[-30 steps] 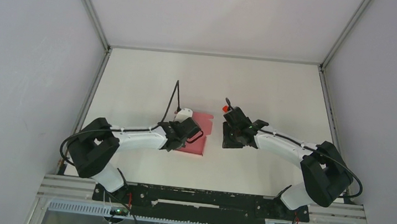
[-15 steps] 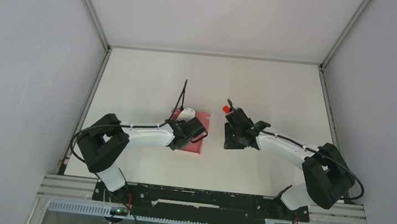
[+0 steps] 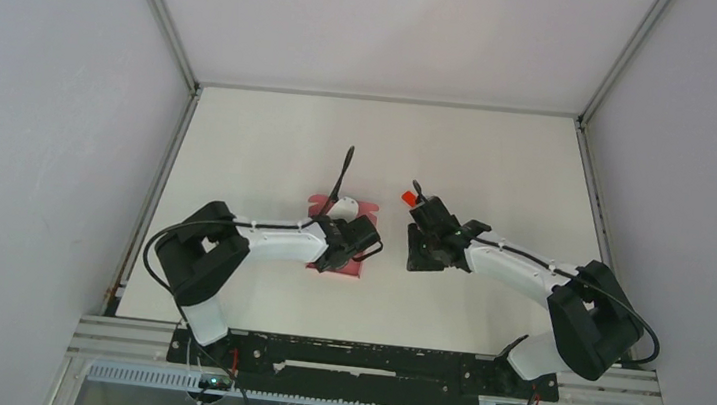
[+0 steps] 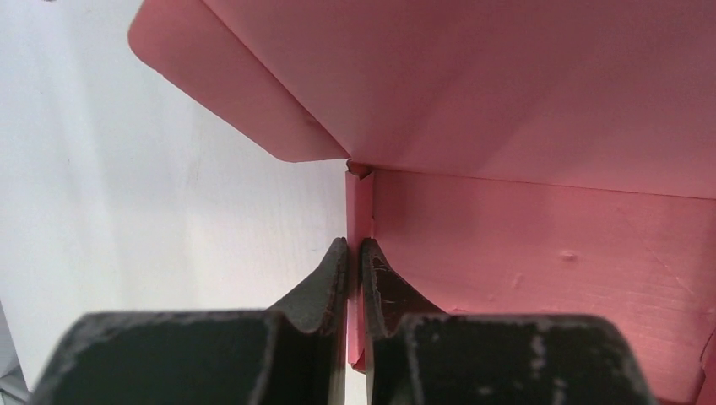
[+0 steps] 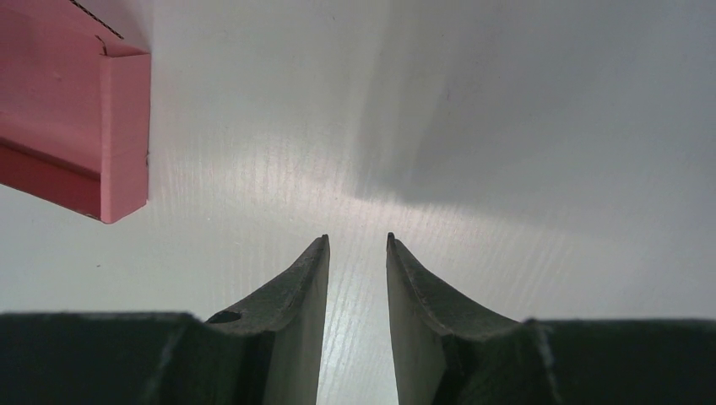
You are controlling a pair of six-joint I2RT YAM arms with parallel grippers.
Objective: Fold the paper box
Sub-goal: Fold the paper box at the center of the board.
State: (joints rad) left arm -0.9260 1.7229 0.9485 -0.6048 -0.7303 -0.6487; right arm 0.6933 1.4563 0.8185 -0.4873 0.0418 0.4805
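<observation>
The paper box [image 4: 540, 245] could tear or crease in the wrong place if the thin strip now being pinched is pulled sideways rather than turned along its score line. With nothing pressing down on it, the whole piece might also slide across the worktop [image 3: 479, 165] instead of folding. The box is matte pink thin card, partly formed: one broad panel lies flat, another rises behind it, and a rounded flap juts out at the left. It sits near the middle of the white worktop, under the left arm. The left claw [image 4: 355, 253] is pressed together on a narrow upright edge strip at the box's side. The right claw [image 5: 357, 245] is slightly spread and holds nothing; it hovers over bare worktop just beside the box's right corner.
</observation>
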